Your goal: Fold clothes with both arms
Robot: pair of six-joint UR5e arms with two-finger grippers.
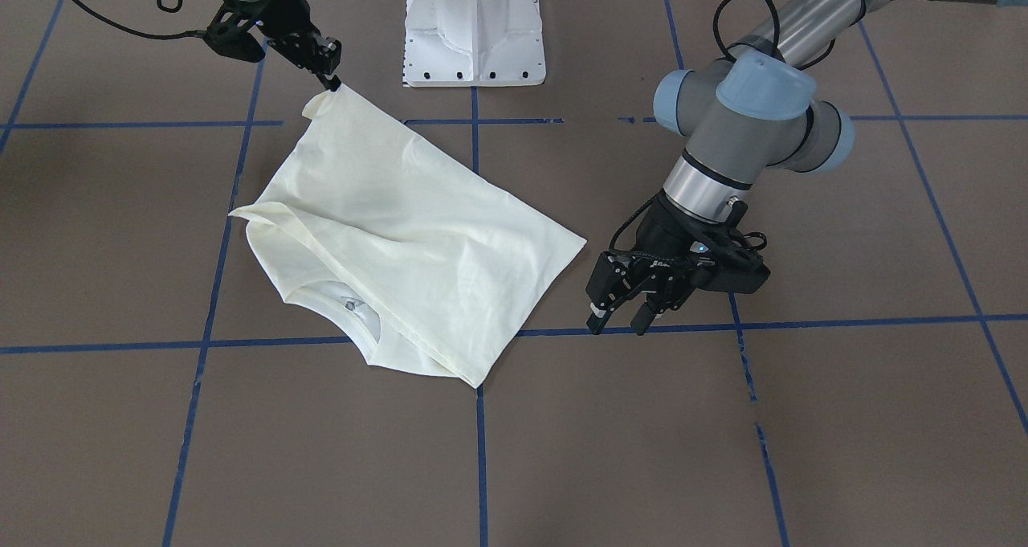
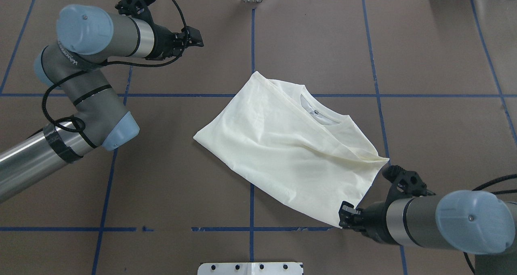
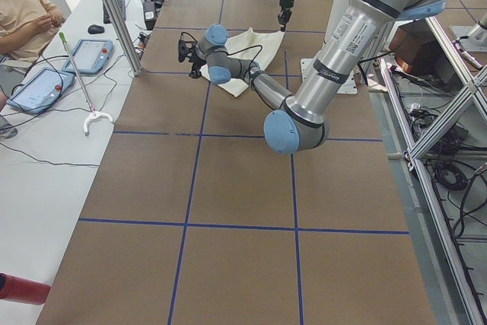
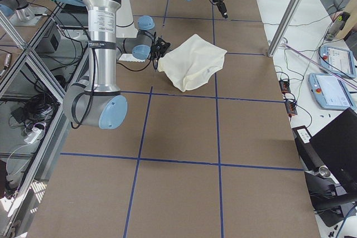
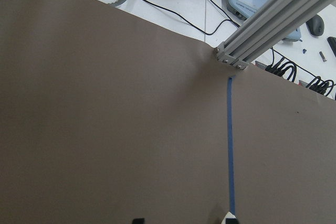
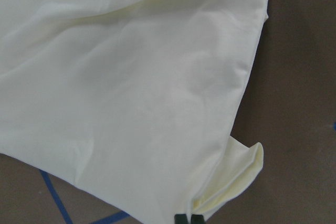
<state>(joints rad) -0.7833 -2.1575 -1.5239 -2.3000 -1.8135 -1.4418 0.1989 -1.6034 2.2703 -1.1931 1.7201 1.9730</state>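
The T-shirt is shown in the front-facing view lying partly folded and askew on the brown table. Its round collar is turned toward the camera and only a small neck print is visible. The corner on the robot's side is pinched by the right gripper, whose jaws are closed narrowly on the cloth, and that corner appears to be drawn up a little. The left gripper is held spread wide and empty near the opposite corner, without touching it. In the overhead view the same pinch is seen at the hem corner nearest the robot, while the left gripper appears well apart from the cloth, perhaps because it is held high. In the two side views the grippers are too small for anything to be added. In the left wrist view mostly bare table and a blue tape line are seen beyond widely parted jaws. In the right wrist view a thin fold of hem is caught at the very tip of the jaws, and how many layers are taken cannot be told. So shallow a bite could slip if the corner is pulled. With only one corner held, the shirt could be dragged and bunched rather than folded.
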